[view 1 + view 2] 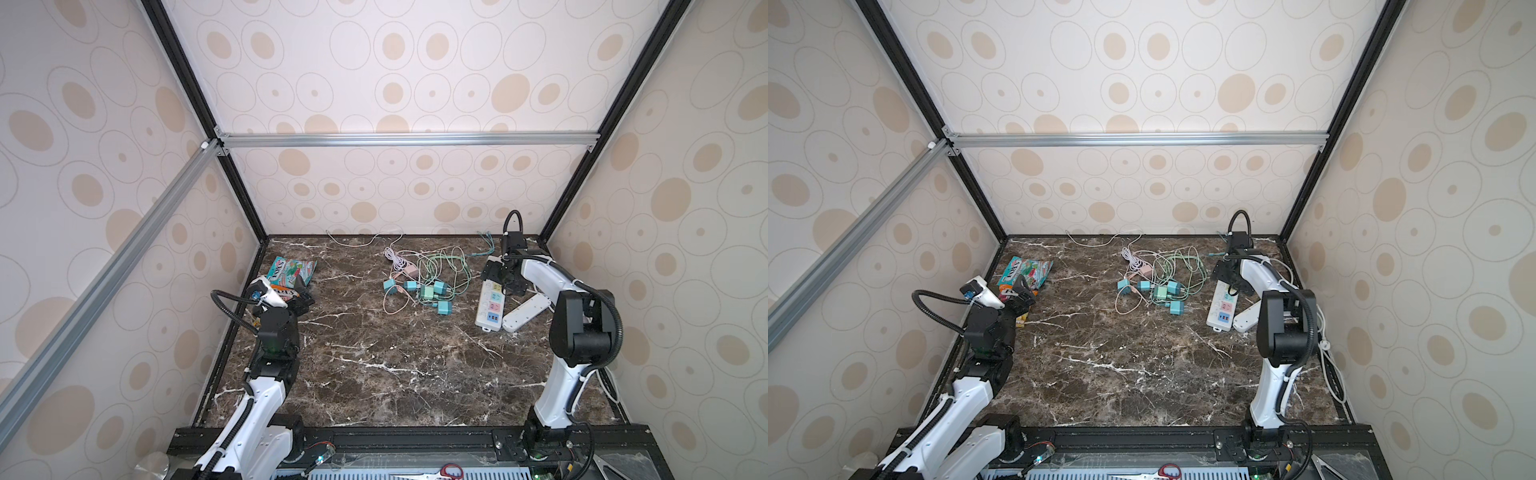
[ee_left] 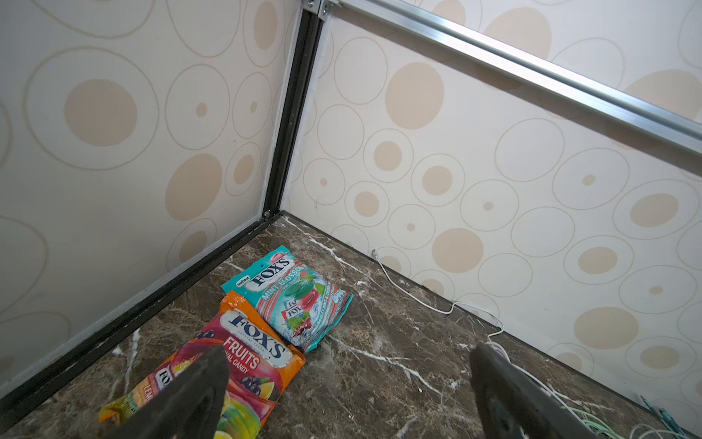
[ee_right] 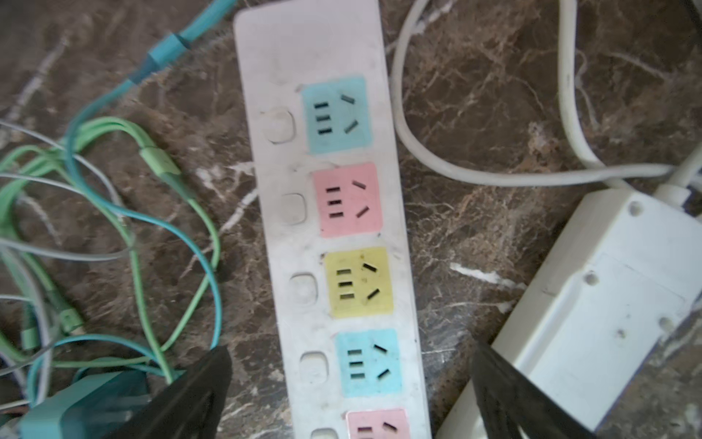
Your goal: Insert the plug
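Several teal plugs (image 1: 432, 291) lie in a tangle of green, pink and white cables mid-table, seen in both top views (image 1: 1165, 293). A white power strip (image 1: 492, 305) with blue, pink and yellow sockets lies to their right. My right gripper (image 1: 503, 279) hovers open over the strip's far part. In the right wrist view its fingers straddle the strip (image 3: 315, 45) at a blue socket, the right gripper (image 3: 351, 351) holding nothing. One teal plug (image 3: 87, 403) lies beside a finger. My left gripper (image 1: 302, 293) is open and empty at the far left.
A second white strip (image 1: 525, 311) lies upside down right of the first, its thick white cord (image 3: 418, 152) looping close by. Two candy bags (image 2: 292, 292) lie in the far left corner under my left gripper (image 2: 349, 351). Walls enclose the marble table (image 1: 374, 353).
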You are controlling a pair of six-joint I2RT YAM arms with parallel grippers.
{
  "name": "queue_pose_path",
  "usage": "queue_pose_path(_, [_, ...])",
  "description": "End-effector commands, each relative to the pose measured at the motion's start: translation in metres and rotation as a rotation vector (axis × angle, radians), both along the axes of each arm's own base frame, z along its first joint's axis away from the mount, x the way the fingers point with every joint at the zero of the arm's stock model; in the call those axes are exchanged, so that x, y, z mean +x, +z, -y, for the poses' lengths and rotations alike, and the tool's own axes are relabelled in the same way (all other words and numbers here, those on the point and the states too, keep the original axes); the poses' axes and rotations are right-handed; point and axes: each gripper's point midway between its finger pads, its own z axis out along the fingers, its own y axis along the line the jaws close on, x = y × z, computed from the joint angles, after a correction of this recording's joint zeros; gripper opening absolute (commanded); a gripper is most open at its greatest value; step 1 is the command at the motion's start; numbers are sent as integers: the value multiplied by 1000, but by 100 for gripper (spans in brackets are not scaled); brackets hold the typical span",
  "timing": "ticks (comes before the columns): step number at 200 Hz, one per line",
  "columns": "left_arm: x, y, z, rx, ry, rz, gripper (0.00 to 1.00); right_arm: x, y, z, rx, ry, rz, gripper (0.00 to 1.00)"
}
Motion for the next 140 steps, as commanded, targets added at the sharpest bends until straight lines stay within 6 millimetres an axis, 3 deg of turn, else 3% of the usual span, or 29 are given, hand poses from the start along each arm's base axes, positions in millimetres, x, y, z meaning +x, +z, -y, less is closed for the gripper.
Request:
queue_pose_path(1, [-7, -10, -7, -57, 44, -28, 98, -17, -17, 6, -13, -39, -116, 99])
queue_pose_path(67, [2, -28, -4, -80, 29, -90, 98, -19, -53, -24, 108, 66, -225, 97])
queue_pose_path(96, [11, -38, 1, -96, 5, -148, 98, -23, -55, -21, 56, 43, -239, 95])
queue_pose_path(140, [20, -53, 5, -128, -5, -201, 98, -26, -57, -26, 69, -31, -213, 82])
